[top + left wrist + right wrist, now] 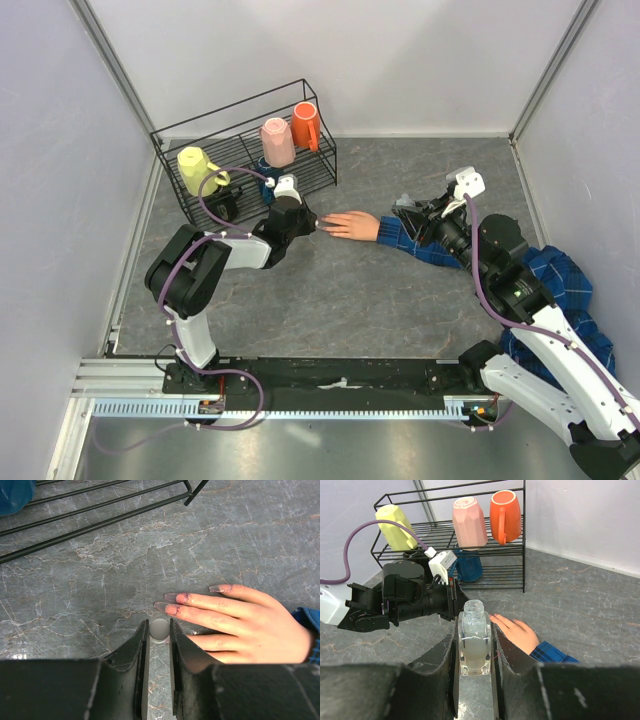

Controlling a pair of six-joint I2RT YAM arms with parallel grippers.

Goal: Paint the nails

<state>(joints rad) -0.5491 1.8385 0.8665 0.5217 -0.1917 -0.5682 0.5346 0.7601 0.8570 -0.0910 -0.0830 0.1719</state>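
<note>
1. At far left we see a black wire rack (225,108) carrying yellow, pink and orange mugs (277,142) on the grey marbled table (330,300).
2. The left gripper (159,622) is drawn narrow, pinching a small round grey-white cap (160,631).
3. Just right of it, the nails (161,606) (long, smeared purple) tip the peach-pink fake hand (250,625), lying flat mid-table.
4. Its blue plaid sleeve (410,238) runs rightward.
5. The right gripper (475,630) clamps an upright, uncapped clear glass bottle (475,647) of pale liquid.

Left hand (313,222) sits at the fake hand's (352,226) fingertips.
</note>
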